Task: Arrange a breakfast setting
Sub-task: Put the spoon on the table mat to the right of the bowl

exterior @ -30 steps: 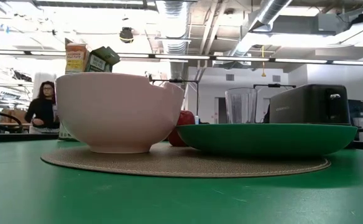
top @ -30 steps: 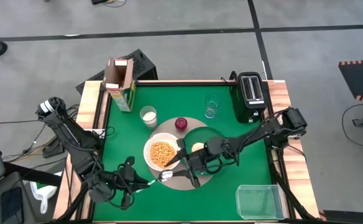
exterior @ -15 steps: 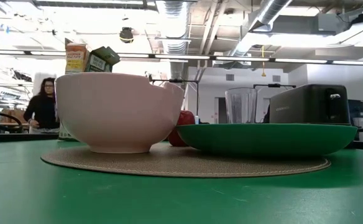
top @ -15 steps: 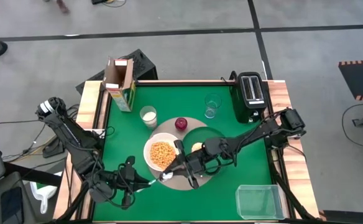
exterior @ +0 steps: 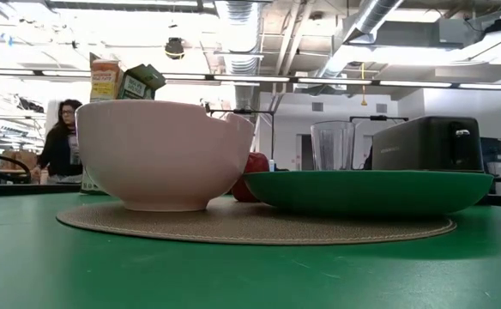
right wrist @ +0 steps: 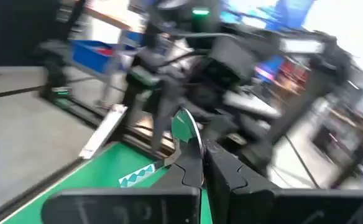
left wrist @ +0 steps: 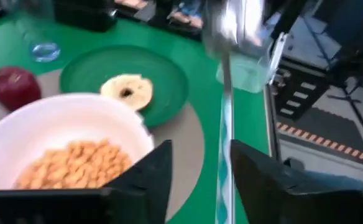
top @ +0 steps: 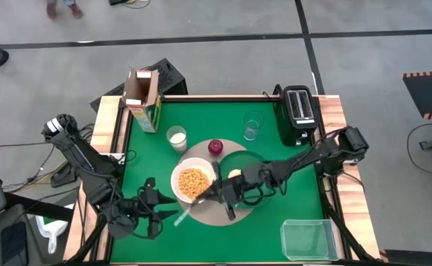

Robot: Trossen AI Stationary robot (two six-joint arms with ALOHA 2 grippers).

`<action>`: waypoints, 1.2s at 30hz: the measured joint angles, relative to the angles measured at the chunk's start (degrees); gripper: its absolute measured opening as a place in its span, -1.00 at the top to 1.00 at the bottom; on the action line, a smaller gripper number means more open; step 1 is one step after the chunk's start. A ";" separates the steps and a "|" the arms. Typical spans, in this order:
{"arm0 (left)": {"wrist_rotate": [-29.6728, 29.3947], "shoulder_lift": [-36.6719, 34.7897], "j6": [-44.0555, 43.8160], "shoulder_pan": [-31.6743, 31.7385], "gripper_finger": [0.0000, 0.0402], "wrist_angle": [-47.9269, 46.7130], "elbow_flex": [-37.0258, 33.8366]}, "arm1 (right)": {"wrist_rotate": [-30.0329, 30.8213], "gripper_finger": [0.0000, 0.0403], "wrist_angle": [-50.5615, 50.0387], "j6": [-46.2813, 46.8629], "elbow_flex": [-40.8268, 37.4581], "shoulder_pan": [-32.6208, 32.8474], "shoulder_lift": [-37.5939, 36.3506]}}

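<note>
A round tan mat (top: 214, 219) carries a white bowl (top: 193, 182) of cereal and a dark-green plate (top: 251, 161) with a small bagel (top: 235, 174). A red fruit (top: 215, 146) sits at the mat's far edge. The yellow-green cereal box (top: 142, 100) stands open at the far left. My right gripper (top: 210, 193) is shut on the spoon (top: 189, 211) at the bowl's near side. My left gripper (top: 166, 205) is open. In its wrist view its fingers (left wrist: 150, 177) stand on either side of the spoon's handle (left wrist: 225, 143). My right gripper pinches the spoon between its two fingers (right wrist: 222, 171), by the spoon's bowl (right wrist: 185, 129). It comes from the table's right side. The patterned handle (right wrist: 137, 178) reaches away from the fingers toward the left gripper.
A black toaster (top: 299, 112) and an empty glass (top: 252, 124) stand at the far right. A white cup (top: 176, 137) stands beside the bowl. A clear plastic tub (top: 308, 238) sits at the near right corner. A person (exterior: 62, 142) shows in the room behind.
My left gripper has drawn back a little from the spoon toward the table's far edge. The spoon stays with my right gripper, which has gone slightly toward the far edge. The spoon now slants, its handle end pointing toward the near left.
</note>
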 joint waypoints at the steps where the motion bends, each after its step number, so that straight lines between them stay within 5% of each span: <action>1: -0.32 -0.32 -1.73 -0.04 0.20 -2.00 0.00 | 1.34 0.87 -0.61 0.57 0.09 -0.08 -0.50; 9: -6.46 0.48 -5.11 0.31 -0.12 -8.49 0.00 | 18.96 0.87 -9.62 10.50 0.11 -2.71 -3.84; 21: -20.00 7.38 7.63 7.38 0.00 -9.29 0.00 | 21.01 0.87 -10.46 19.48 0.20 -7.90 -4.49; 36: -21.11 9.07 9.65 15.47 0.19 -22.19 4.45 | 25.45 0.87 -13.03 22.17 0.20 -11.61 -4.47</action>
